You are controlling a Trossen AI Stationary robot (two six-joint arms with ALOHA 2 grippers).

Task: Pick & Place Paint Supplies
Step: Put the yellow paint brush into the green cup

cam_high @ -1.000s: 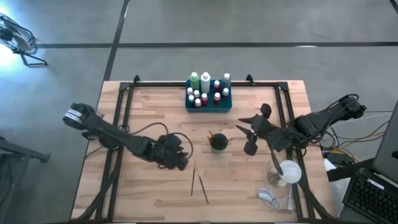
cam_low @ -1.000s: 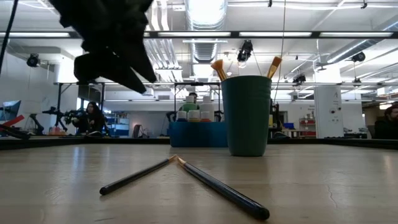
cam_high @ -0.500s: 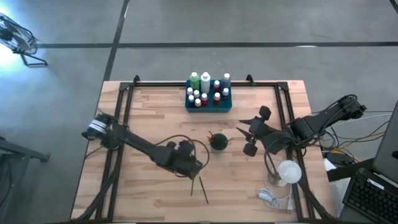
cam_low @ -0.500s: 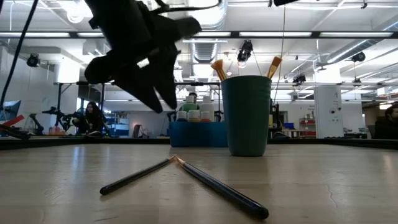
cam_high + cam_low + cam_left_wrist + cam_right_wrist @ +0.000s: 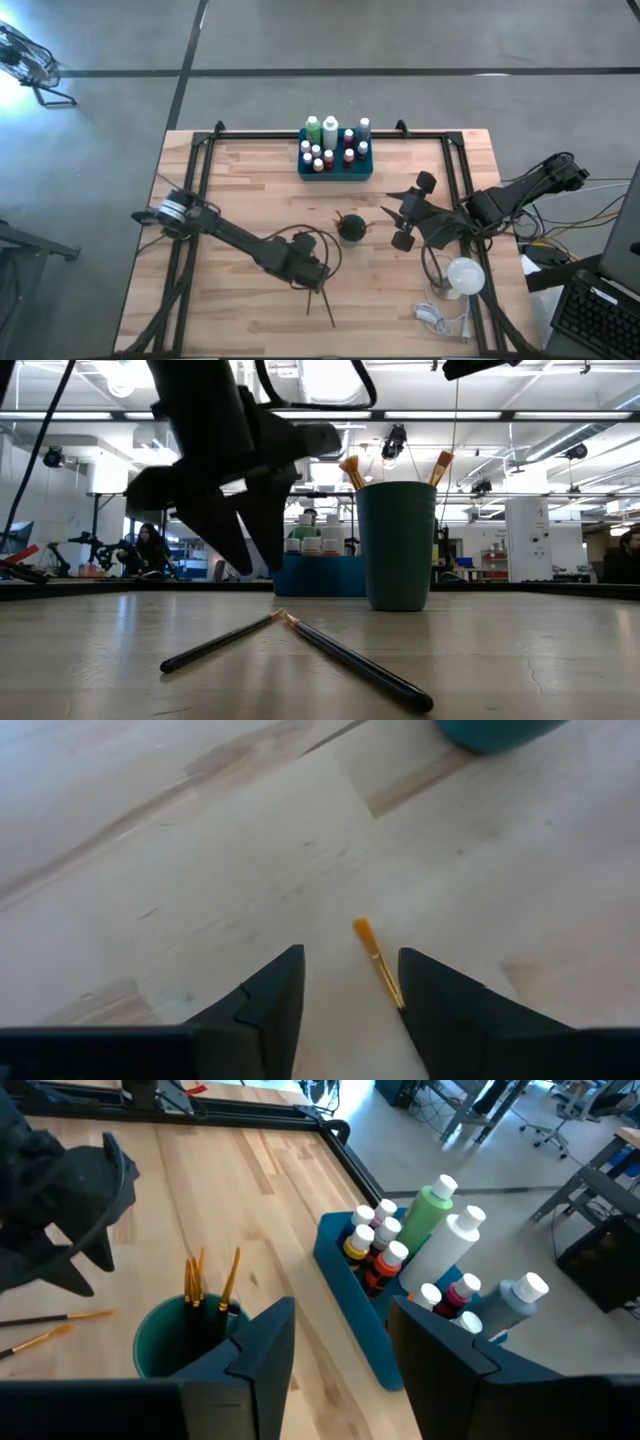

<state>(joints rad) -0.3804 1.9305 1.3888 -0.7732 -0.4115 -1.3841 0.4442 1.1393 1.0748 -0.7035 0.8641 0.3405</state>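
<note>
The left gripper (image 5: 312, 274) hangs over the near middle of the surface (image 5: 240, 180), its jaws apart and empty, straddling the orange bristle end of one of the two loose paintbrushes (image 5: 352, 662) that lie on the wood in a shallow V. In the left wrist view that brush's tip (image 5: 372, 952) sits in the gap, nearer one finger than the other.

To do this pickup well, the jaws likely need centring across the thin handle, then lowering until the fingertips nearly meet the wood before closing; a brush this slim could roll or slip out of a high pinch. The second brush (image 5: 218, 644) lies near the first, so closing should avoid catching both.

The right gripper (image 5: 404, 214) waits to the right of the dark green cup (image 5: 351, 227), jaws apart and holding nothing. The cup already stands with brushes in it (image 5: 190, 1283). At the far edge, the teal tray (image 5: 336, 168) holds the white-capped bottles (image 5: 330, 133).
</note>
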